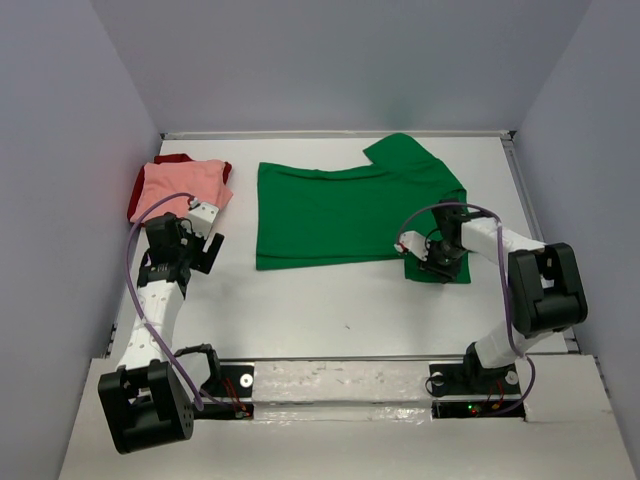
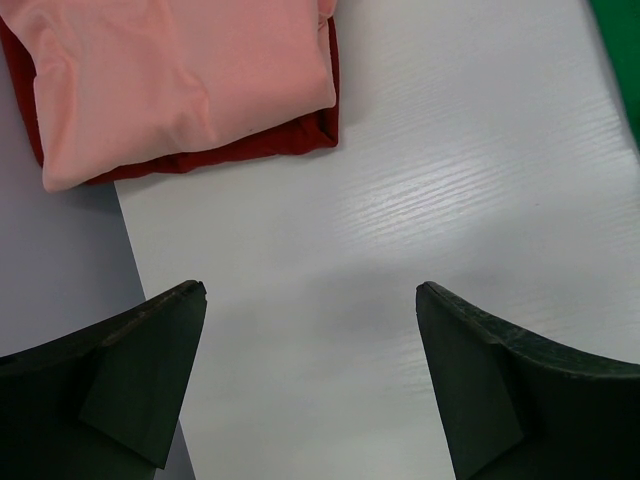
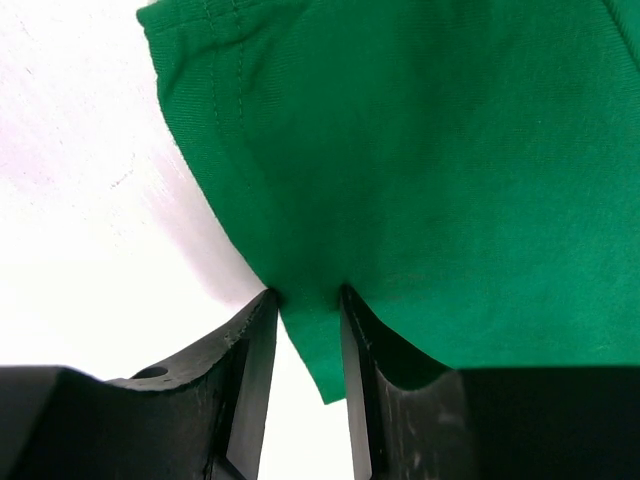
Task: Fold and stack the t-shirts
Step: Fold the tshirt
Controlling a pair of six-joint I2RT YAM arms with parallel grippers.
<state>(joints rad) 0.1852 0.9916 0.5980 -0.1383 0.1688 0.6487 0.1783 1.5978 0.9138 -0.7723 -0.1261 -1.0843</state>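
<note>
The bright green t-shirt (image 1: 340,208) lies spread flat across the middle of the table. My right gripper (image 1: 428,262) is closing on its near right sleeve, and green cloth (image 3: 420,150) is between the fingers in the right wrist view. The salmon pink t-shirt (image 1: 182,188) lies folded on top of the folded dark red t-shirt (image 1: 222,170) at the far left; both also show in the left wrist view, pink (image 2: 180,80) over red (image 2: 240,152). My left gripper (image 1: 196,252) is open and empty over bare table just near of that stack.
The white table (image 1: 330,310) ends at grey walls on the left, back and right. A raised rim (image 1: 515,190) runs along the right side. The arm bases (image 1: 340,385) sit at the near edge.
</note>
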